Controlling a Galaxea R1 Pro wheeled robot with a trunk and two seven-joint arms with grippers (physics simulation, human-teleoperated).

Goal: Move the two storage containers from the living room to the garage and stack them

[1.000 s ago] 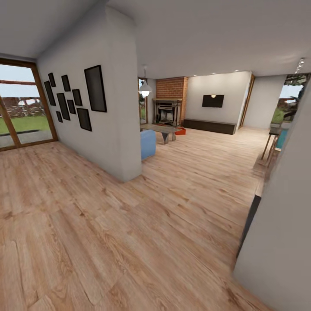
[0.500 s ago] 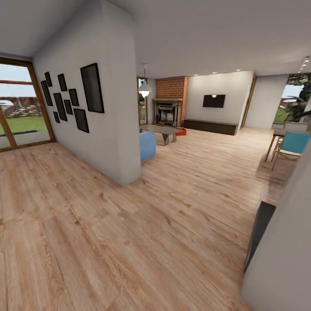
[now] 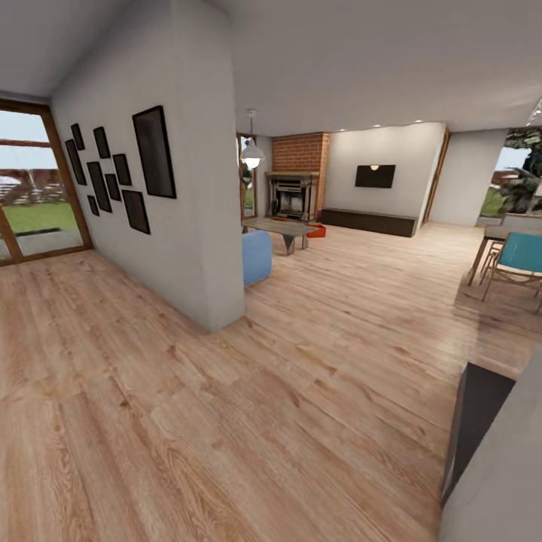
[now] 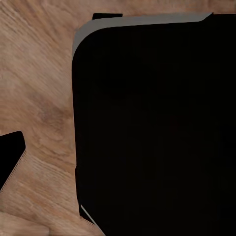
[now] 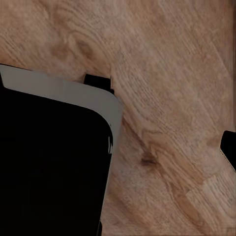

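Far ahead in the head view lies the living room, with its red brick fireplace [image 3: 299, 175] on the back wall. An orange-red storage container [image 3: 316, 231] sits low on the wood floor just past the coffee table [image 3: 280, 226], partly hidden by it. I cannot make out a second container. In the left wrist view, one black finger [image 4: 11, 158] of my left gripper shows at the picture's edge over wood planks. One black finger [image 5: 229, 147] of my right gripper shows likewise in the right wrist view. Both grippers look open and hold nothing.
A grey partition wall [image 3: 197, 196] hung with black frames juts in at the left, with a blue sofa end [image 3: 257, 256] behind it. A white wall corner [image 3: 497, 482] stands close at the right. Teal chairs and a table [image 3: 516, 260] stand further right. My black base [image 4: 157, 128] shows under both wrists.
The whole head view has shifted as the camera moved forward. The near right wall slid toward the frame's edge, and the teal chair and table came into view.
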